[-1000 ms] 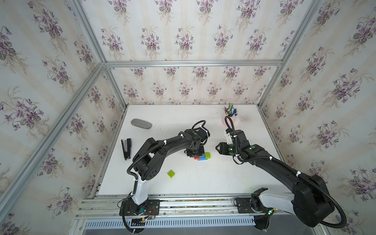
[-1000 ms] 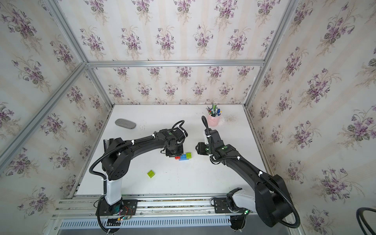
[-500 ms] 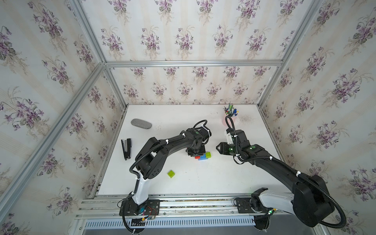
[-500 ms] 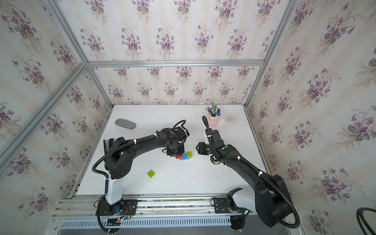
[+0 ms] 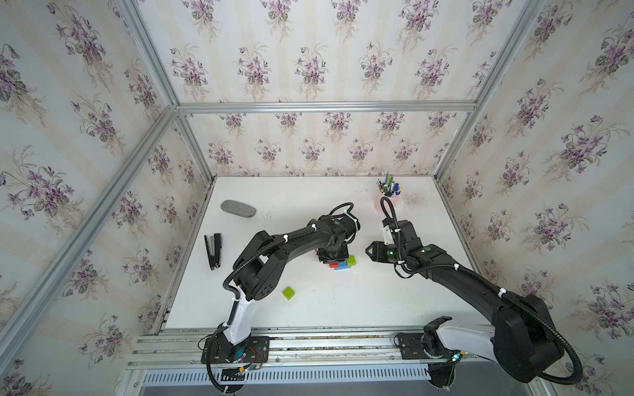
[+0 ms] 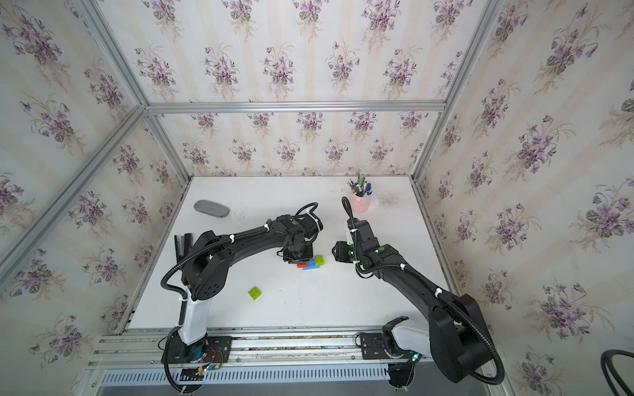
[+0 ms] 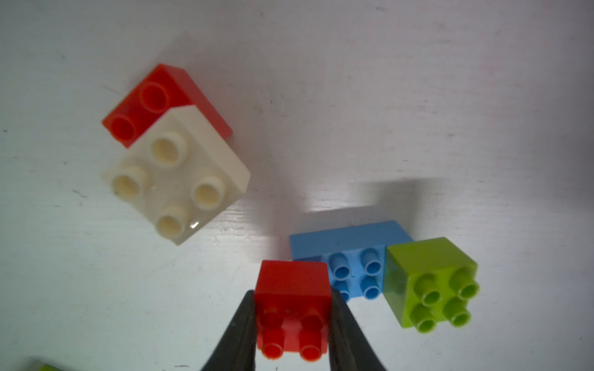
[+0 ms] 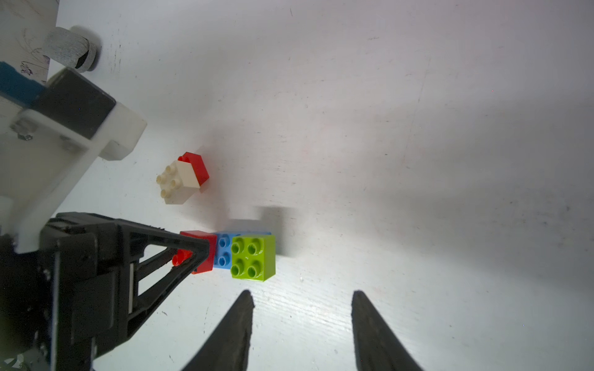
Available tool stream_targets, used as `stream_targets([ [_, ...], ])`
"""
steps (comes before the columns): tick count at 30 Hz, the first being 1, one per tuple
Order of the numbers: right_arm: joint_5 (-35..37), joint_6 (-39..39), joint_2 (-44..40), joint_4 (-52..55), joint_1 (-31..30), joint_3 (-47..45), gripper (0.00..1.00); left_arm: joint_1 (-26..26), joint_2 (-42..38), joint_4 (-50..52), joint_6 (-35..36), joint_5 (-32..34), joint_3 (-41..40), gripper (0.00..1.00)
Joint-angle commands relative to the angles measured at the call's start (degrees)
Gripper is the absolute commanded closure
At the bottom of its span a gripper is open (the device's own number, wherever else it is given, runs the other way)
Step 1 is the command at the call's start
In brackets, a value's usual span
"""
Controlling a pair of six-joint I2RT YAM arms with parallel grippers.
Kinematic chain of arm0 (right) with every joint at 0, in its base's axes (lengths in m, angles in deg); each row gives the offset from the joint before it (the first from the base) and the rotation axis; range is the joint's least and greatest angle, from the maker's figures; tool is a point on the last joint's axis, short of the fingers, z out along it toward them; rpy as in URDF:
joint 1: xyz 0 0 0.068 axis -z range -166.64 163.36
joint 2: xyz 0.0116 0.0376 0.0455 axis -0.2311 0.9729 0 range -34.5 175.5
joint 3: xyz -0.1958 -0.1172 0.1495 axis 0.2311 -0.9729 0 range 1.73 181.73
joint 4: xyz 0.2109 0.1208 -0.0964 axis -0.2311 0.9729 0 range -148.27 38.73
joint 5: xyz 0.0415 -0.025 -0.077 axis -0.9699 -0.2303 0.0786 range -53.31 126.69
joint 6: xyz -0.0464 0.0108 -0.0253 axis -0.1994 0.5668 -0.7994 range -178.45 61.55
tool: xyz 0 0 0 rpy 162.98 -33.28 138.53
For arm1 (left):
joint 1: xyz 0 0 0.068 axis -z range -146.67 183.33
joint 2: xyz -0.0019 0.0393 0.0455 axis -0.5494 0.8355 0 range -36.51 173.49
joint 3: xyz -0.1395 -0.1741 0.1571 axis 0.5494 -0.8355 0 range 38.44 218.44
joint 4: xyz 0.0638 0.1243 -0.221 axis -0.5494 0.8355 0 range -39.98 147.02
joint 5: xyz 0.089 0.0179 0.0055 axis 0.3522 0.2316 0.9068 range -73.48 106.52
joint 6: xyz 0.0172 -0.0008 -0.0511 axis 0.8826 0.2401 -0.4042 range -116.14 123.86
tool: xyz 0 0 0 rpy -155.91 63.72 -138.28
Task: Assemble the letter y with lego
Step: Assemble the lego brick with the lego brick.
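Floral walls (image 5: 308, 68) ring white table (image 5: 343, 308); left claw (image 7: 293, 294) clamps red brick (image 7: 294, 278), right claw (image 8: 302, 293) gapes.

You have a pink pen cup (image 6: 361, 203) near the table's (image 5: 302, 192) far right corner. A grey oval pouch (image 5: 238, 208) lies far left, with a black stapler (image 5: 213, 251) nearer, by the left edge. Floral wallpaper (image 5: 308, 68) surrounds everything.

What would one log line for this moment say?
left pincer: shut on red brick at blue bar end | right pincer: open, empty | white-on-red pair: apart | loose green brick: apart
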State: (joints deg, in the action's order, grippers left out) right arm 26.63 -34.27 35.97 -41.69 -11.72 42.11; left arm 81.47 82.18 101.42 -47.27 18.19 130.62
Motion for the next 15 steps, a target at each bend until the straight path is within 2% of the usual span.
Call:
stream_targets([
  [1,0.0,-0.5,-0.3,-0.7,0.3,0.3,0.49,0.3,0.8,3.6,-1.1,1.8,0.2,0.95],
  [15,0.2,-1.1,-2.4,0.2,3.1,-0.4,0.48,2.4,2.9,6.9,-4.7,5.1,2.8,1.00],
])
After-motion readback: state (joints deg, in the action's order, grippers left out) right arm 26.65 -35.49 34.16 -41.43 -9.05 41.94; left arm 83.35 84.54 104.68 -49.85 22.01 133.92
